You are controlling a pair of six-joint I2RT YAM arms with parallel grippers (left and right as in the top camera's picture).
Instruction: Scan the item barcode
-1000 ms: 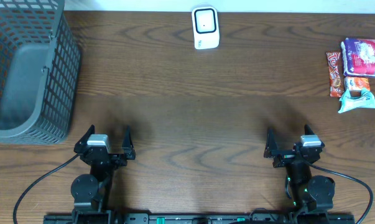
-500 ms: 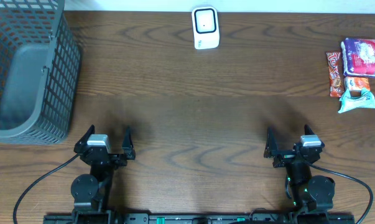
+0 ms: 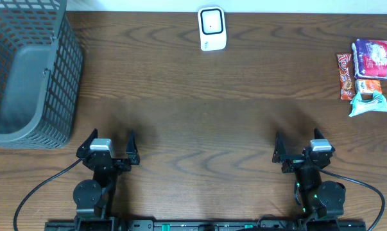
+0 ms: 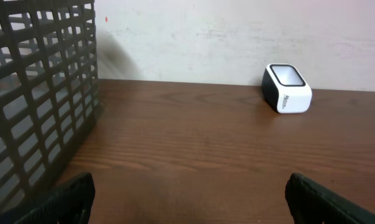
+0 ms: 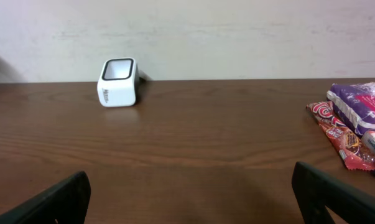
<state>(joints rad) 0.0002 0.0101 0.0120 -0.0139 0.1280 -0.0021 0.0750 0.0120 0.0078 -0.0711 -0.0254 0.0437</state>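
The tabletop is dark brown wood with a strong wavy grain, matte and evenly lit. Behind its far edge stands a pale, slightly scuffed wall.

The white scanner with its dark window sits upright at the far edge, just before that wall. It shows to the right in the left wrist view and to the left in the right wrist view.

The items lie well to the right of the scanner and a little nearer the arms, bunched at the tabletop's right edge. There are 4: a purple packet, a red bar, an orange packet and a teal-and-white packet, touching or overlapping one another.

Well to the left of the scanner stands a grey mesh basket, its near wall filling the left of the left wrist view.

Both arms sit at the near edge, far from the scanner. The left fingers are spread wide and hold nothing. The right fingers are likewise spread wide with only bare wood between them. A black cable loops from the left arm's base.
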